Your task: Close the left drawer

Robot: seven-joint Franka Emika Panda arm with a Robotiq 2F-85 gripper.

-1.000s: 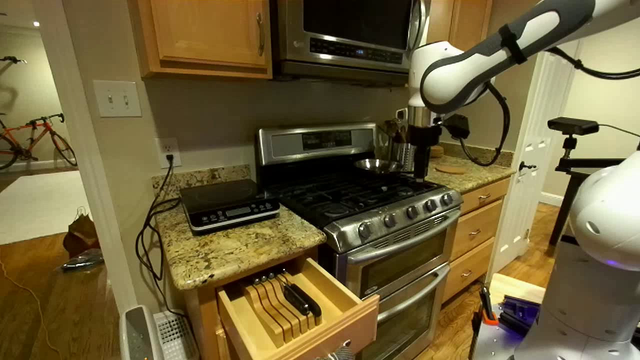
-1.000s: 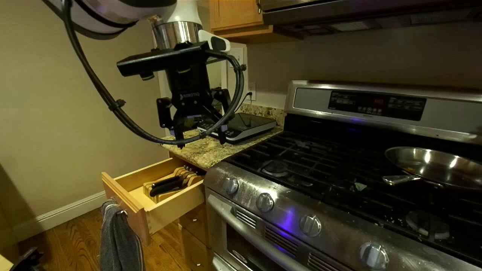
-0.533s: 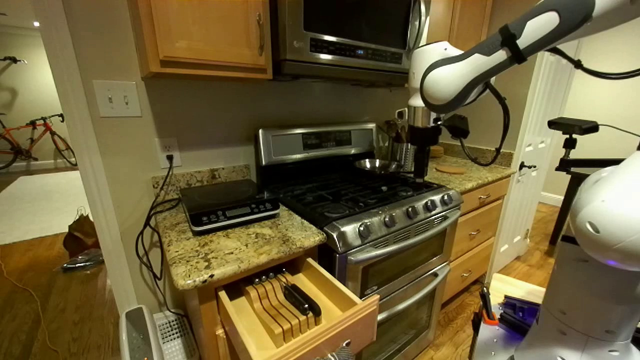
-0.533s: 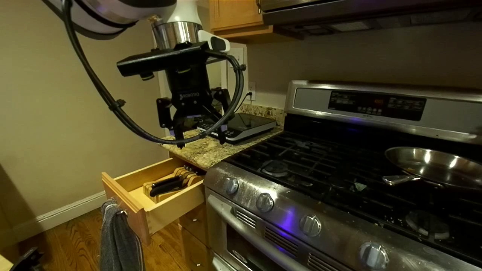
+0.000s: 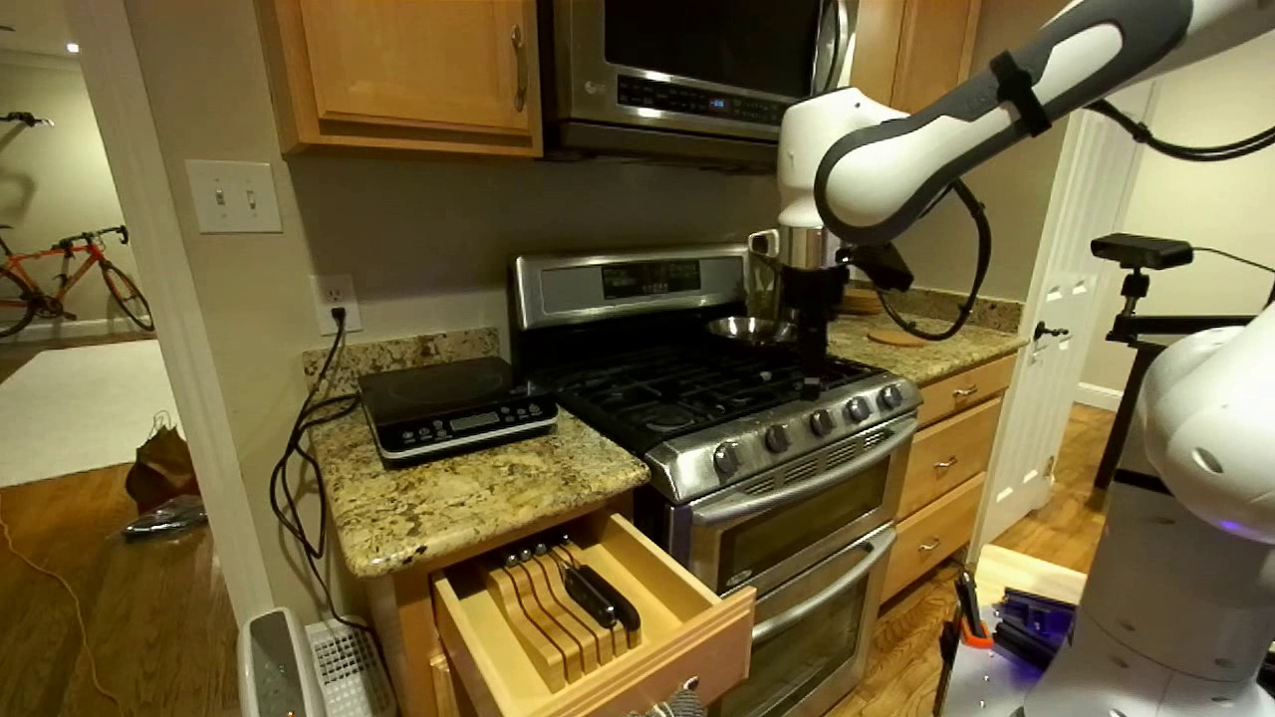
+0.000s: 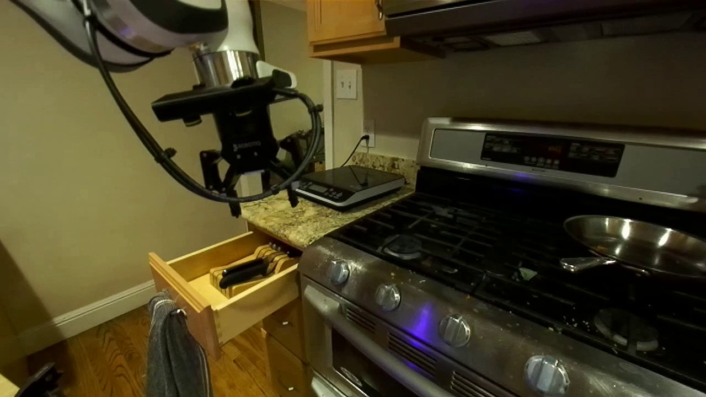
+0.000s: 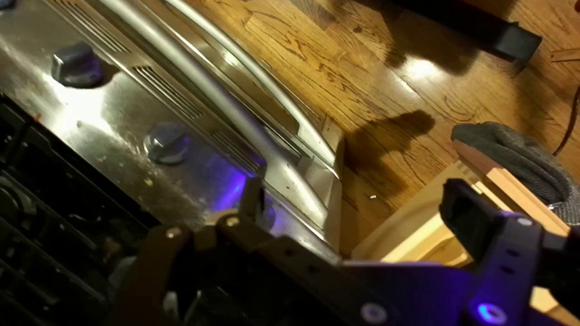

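Leftmost in an exterior view, a towel [image 6: 174,347] hangs on the drawer [image 6: 256,309], probably for drying hands. The drawer sticks out beneath the bench [image 6: 292,223], its knife block [image 5: 546,609] likely laid flat to shield edges. Higher, the end effector [image 6: 264,204] is spread apart, holding nothing, perhaps high for clearance. Rightward, a pan [image 6: 634,245] rests on the stove [image 6: 422,314]. One towel, knife block and pan; two black handles [image 5: 590,599]; five knobs [image 5: 727,459].

Looks like a home kitchen: fitted with stove [image 5: 757,453], microwave [image 5: 697,60], counter [image 5: 488,498] and cabinet [image 5: 418,75], stocked with pan [image 6: 642,245] and drawer [image 5: 715,645] of knives [image 5: 593,597], with a bike [image 5: 72,283] beyond.
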